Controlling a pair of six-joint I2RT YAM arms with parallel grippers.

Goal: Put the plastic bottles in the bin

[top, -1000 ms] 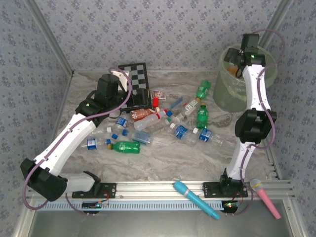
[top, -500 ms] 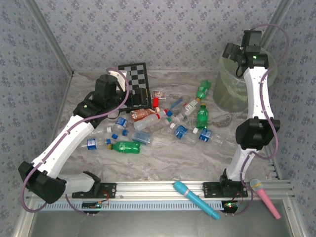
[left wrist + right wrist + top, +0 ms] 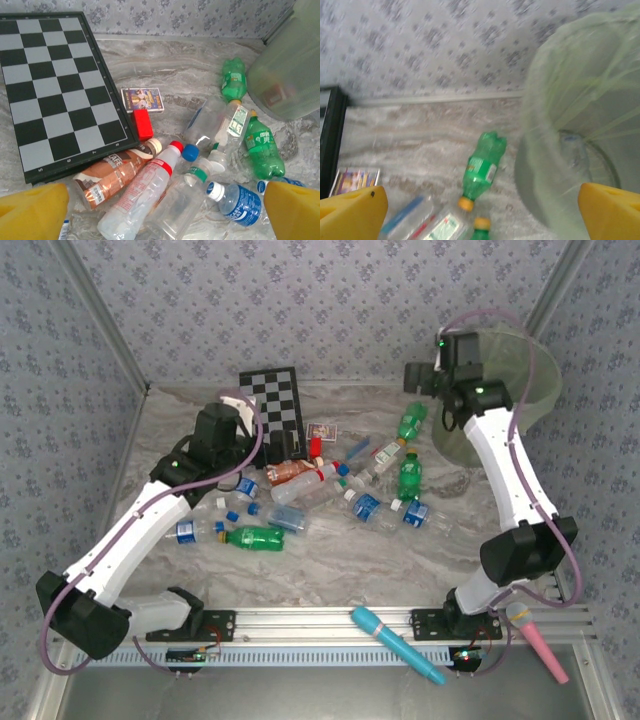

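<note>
Several plastic bottles lie jumbled mid-table: a brownish one (image 3: 112, 175), a clear red-capped one (image 3: 142, 197), a blue-labelled one (image 3: 240, 200) and green ones (image 3: 408, 477) (image 3: 255, 537). My left gripper (image 3: 160, 220) hangs open high over the table, by the chessboard's near edge, with nothing between its yellow fingers (image 3: 35, 212). The bin (image 3: 500, 390), lined with a pale green bag, stands at the back right. My right gripper (image 3: 416, 380) is open and empty, in the air left of the bin (image 3: 580, 125), above a green bottle (image 3: 482, 167). A bottle shape shows faintly inside the bin.
A chessboard (image 3: 275, 410) lies at the back left beside the left wrist (image 3: 216, 430). A small card box (image 3: 142, 98) and a red block (image 3: 142, 123) sit by its edge. Blue (image 3: 395, 643) and pink (image 3: 535, 635) sticks rest on the near rail. Walls close three sides.
The right arm has swung left, from above the bin to the air beside it. The left arm has drawn back a little, uncovering more of the chessboard. Both grippers stay open.
</note>
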